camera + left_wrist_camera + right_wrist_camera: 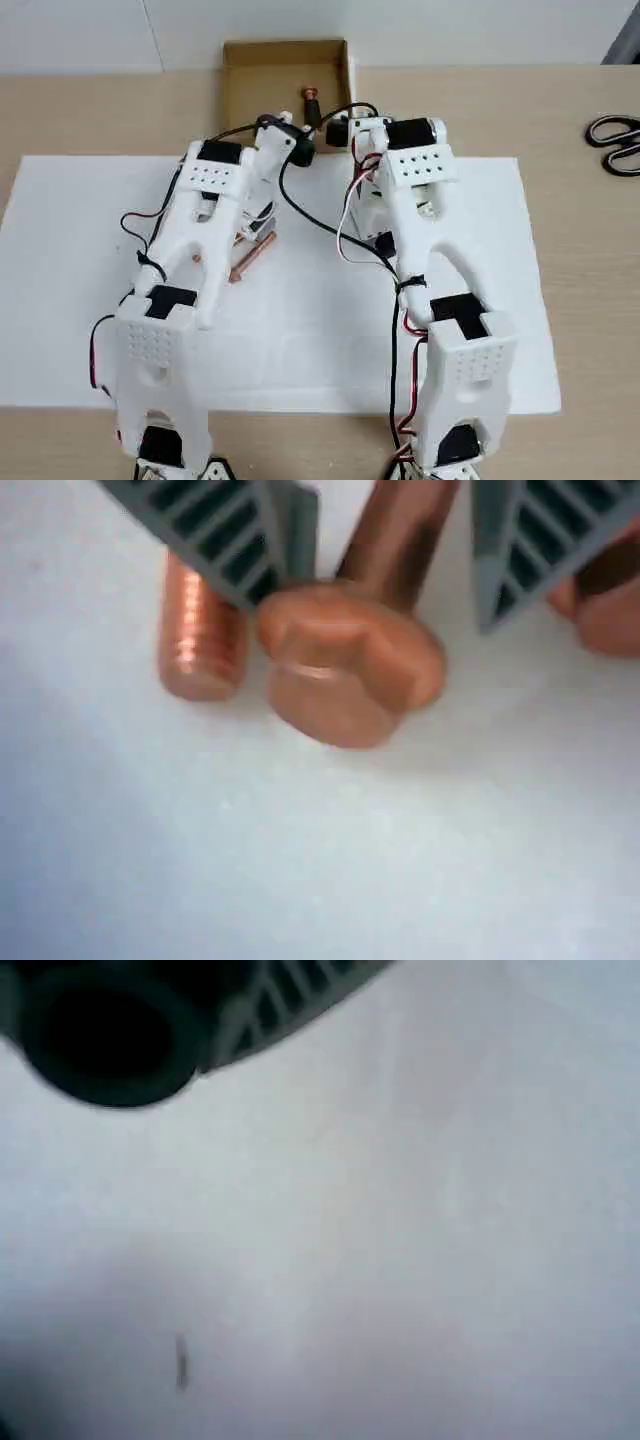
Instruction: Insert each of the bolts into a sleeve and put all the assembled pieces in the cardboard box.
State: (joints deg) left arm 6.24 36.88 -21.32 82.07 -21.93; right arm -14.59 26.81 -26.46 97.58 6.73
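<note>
In the left wrist view a copper bolt [345,675] lies on the white sheet, its head towards the camera. My left gripper [395,570] is open, with one grey ribbed finger [235,540] on each side of its shank. A second threaded bolt [200,630] lies beside it, and another copper piece [600,600] sits on the other side. In the high view these bolts [252,255] lie by the left gripper [255,232]. My right gripper [190,1020] is shut on a black sleeve [105,1045] just above the sheet. One assembled piece [311,103] lies in the cardboard box [232,90].
The white sheet [320,330] covers the middle of the wooden table. Scissors [615,143] lie at the far right edge. The box stands at the back, just beyond the sheet. Cables hang between the two arms.
</note>
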